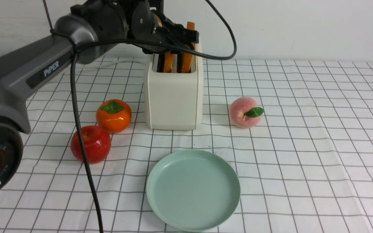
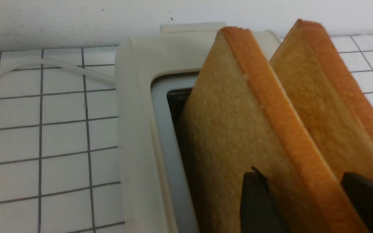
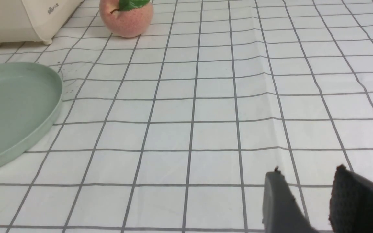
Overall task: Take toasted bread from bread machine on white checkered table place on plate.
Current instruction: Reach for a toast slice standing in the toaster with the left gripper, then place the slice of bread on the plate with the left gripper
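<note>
At the left edge of the front view the left arm (image 1: 44, 64) rises from the lower left to the top centre, and a black cable (image 1: 76, 106) hangs from it down across the desk (image 1: 319, 129). In the left middle of the frame, just right of the cable, a red apple (image 1: 91, 144) sits on the checkered cloth. An orange persimmon (image 1: 113, 115) is just beside it, up and slightly to the right. At centre stands the toaster (image 1: 173, 97), upright. The toast (image 1: 169, 62) is in it: two slices on edge, one in each slot, their tops poking above the grey top. The left claw (image 2: 303, 181) hangs right over the slots. In the left wrist view its fingers (image 2: 257, 200) stand spread apart astride one slice, one on the side of its tan face, the other toward the second slice. I cannot tell whether they touch it. A white cord (image 2: 44, 64) trails from the toaster over the cloth in that view. At lower centre of the front view lies the green plate (image 1: 193, 189), near the toaster but apart from it. Right of the toaster, close by, rests a peach (image 1: 244, 112) with a green leaf. The right claw (image 3: 308, 174) shows only in the right wrist view. Its fingers are parted with just cloth between them, low over the desk, well apart from the plate and the peach.
</note>
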